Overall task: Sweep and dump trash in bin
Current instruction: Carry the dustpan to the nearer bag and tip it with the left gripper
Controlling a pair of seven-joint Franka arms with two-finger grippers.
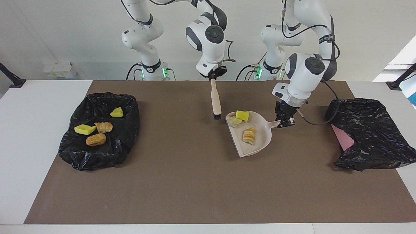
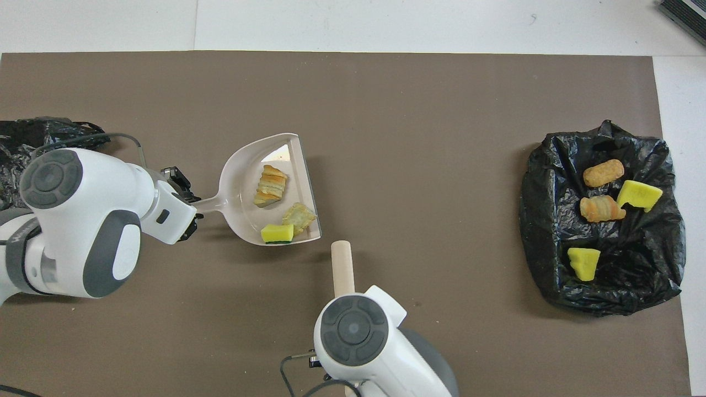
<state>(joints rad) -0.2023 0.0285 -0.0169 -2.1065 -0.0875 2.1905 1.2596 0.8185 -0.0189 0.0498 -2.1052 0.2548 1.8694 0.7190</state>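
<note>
My left gripper (image 1: 286, 121) is shut on the handle of the beige dustpan (image 1: 260, 143), which hangs level just over the mat. In the pan lie three pieces of trash: a yellow sponge chunk (image 1: 242, 115), a pale lump (image 1: 234, 121) and a striped bread piece (image 1: 249, 135). In the overhead view the dustpan (image 2: 242, 176) sits between my left gripper (image 2: 185, 205) and the brush (image 2: 342, 267). My right gripper (image 1: 213, 74) is shut on the top of the wooden brush (image 1: 214, 97), which hangs bristles down, clear of the pan. The bin (image 1: 370, 130), lined with a black bag, stands at the left arm's end.
A black bag (image 1: 125, 130) spread open at the right arm's end holds several more trash pieces, yellow chunks and brown lumps (image 2: 603, 172). My left arm covers part of the bin (image 2: 27, 129) in the overhead view. A brown mat (image 1: 195, 182) covers the table.
</note>
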